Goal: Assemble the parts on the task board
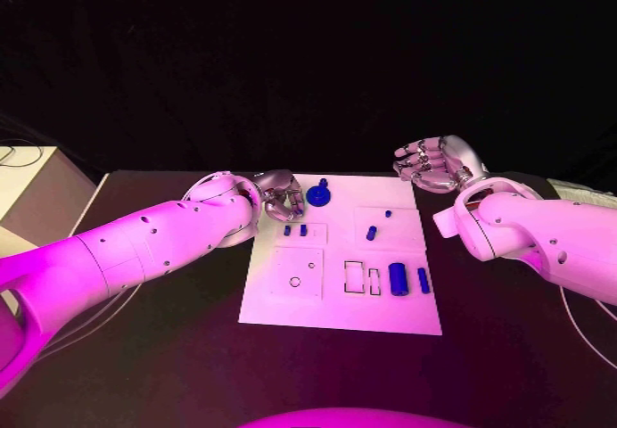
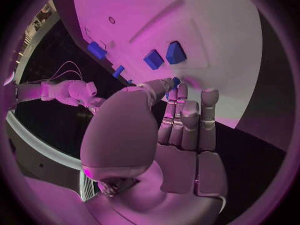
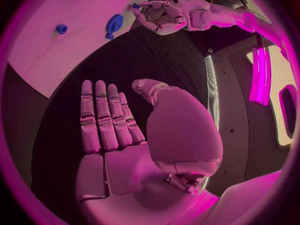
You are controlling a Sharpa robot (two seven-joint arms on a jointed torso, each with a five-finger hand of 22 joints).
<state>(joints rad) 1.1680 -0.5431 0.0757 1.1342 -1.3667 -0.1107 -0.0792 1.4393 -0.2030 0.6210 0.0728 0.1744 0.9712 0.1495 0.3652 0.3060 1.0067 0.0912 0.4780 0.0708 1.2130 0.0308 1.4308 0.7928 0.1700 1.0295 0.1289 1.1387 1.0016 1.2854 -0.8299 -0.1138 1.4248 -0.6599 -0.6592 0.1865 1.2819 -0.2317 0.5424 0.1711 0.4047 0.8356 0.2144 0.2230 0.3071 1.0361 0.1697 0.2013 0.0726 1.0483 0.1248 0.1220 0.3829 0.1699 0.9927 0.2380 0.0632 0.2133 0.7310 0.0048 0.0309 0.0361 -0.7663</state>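
Observation:
The white task board [image 1: 386, 312] lies mid-table with several blue parts on it. My left hand [image 1: 281, 201] hovers at the board's far left corner, beside a round blue knob [image 1: 319, 192]. In the left wrist view its thumb and a finger [image 2: 170, 92] pinch a small blue part [image 2: 176, 80], with the other fingers held straight. Two short blue pegs [image 1: 296, 230] stand just nearer than that hand. My right hand [image 1: 431, 163] hangs beyond the board's far right corner; its flat palm [image 3: 119, 130] holds nothing. Two blue cylinders [image 1: 410, 279] lie near the board's right edge.
Empty rectangular slots [image 1: 360, 276] and a round hole [image 1: 294, 282] mark the board's near half. Two more small blue pieces [image 1: 372, 233] sit mid-right. A pale box [image 1: 32, 187] stands off the table's left; a white object [image 1: 579, 189] lies at the right edge.

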